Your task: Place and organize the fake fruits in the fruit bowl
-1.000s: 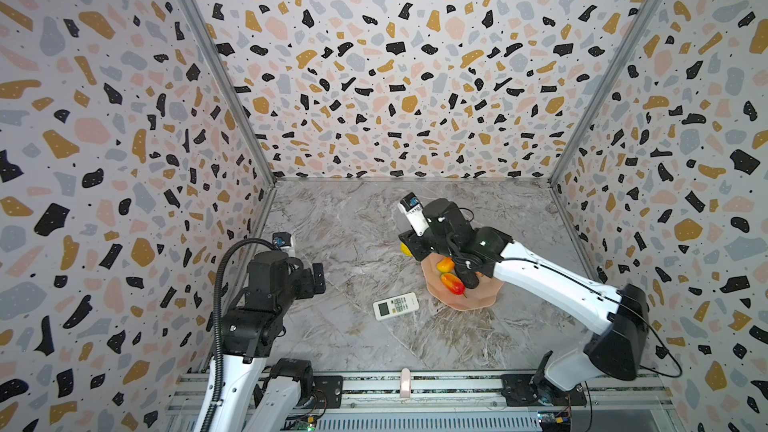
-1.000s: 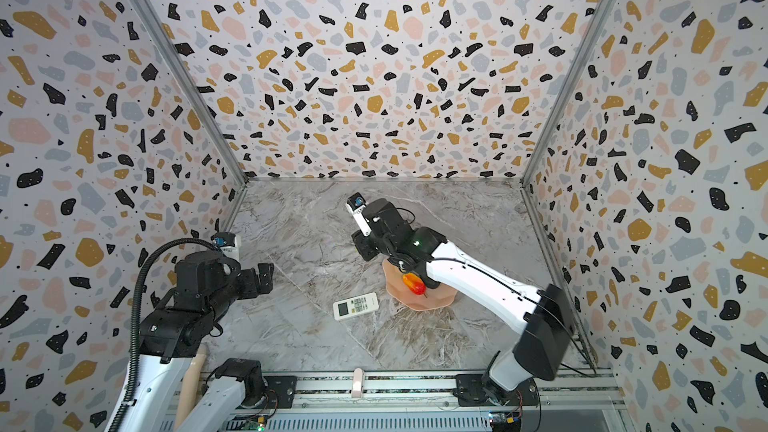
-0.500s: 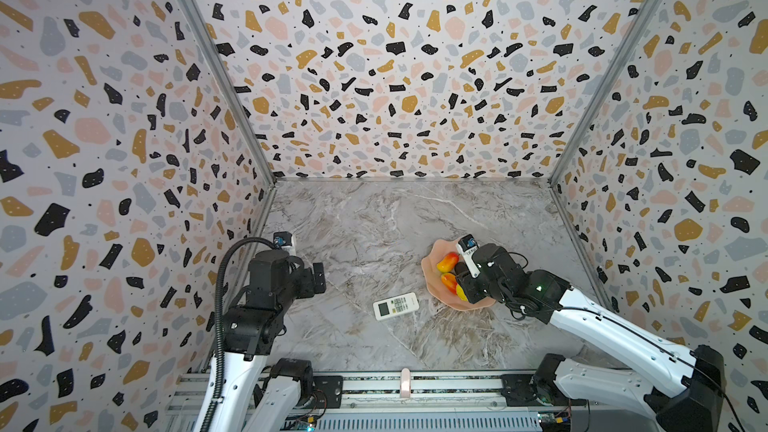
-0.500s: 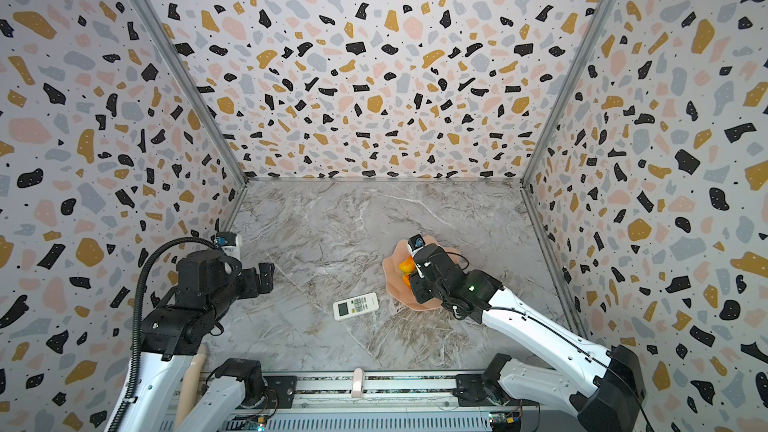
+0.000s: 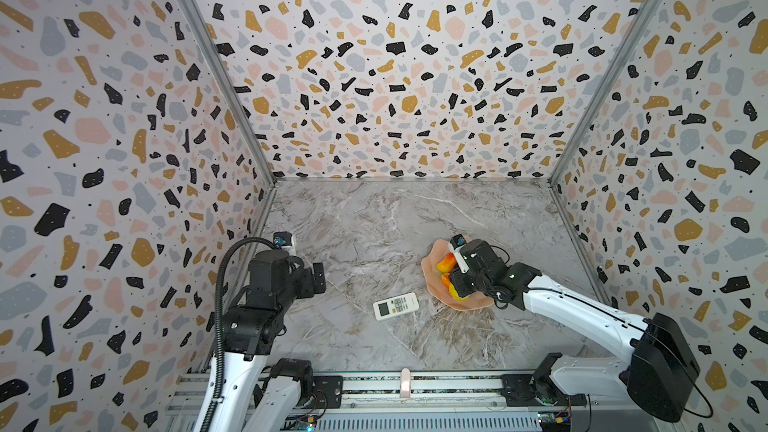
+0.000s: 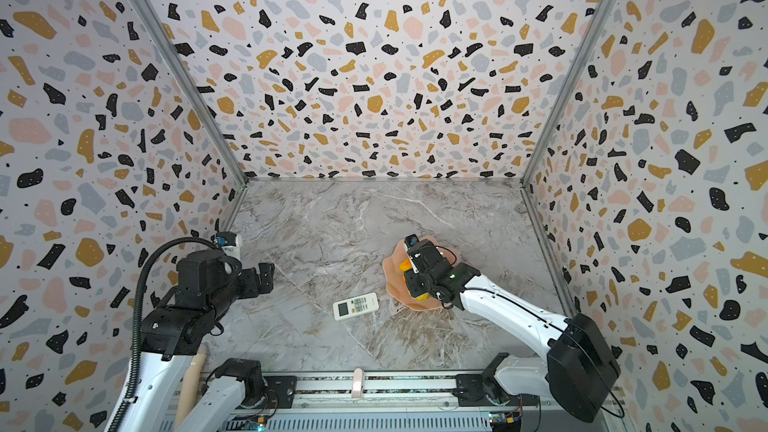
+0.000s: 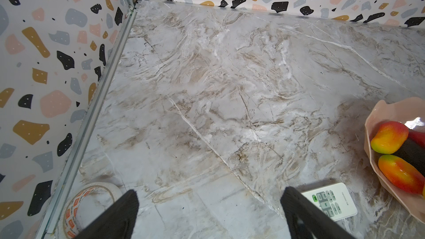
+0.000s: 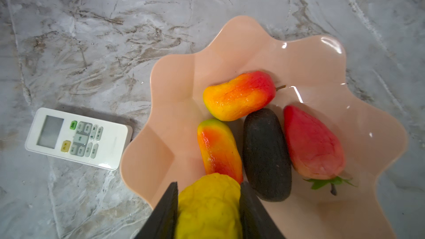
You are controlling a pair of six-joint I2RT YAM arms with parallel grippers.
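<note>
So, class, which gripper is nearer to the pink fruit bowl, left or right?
Right. The right gripper is over the bowl, shut on the yellow fruit. The left gripper hangs open over the table, with the remote between it and the bowl.

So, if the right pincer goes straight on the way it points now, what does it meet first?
Probably the nearer red-orange oval in the fruit bowl: the bumpy yellow ball held in the right pincer sits just before it. Depth is unclear, so the bowl's floor might come first.
</note>
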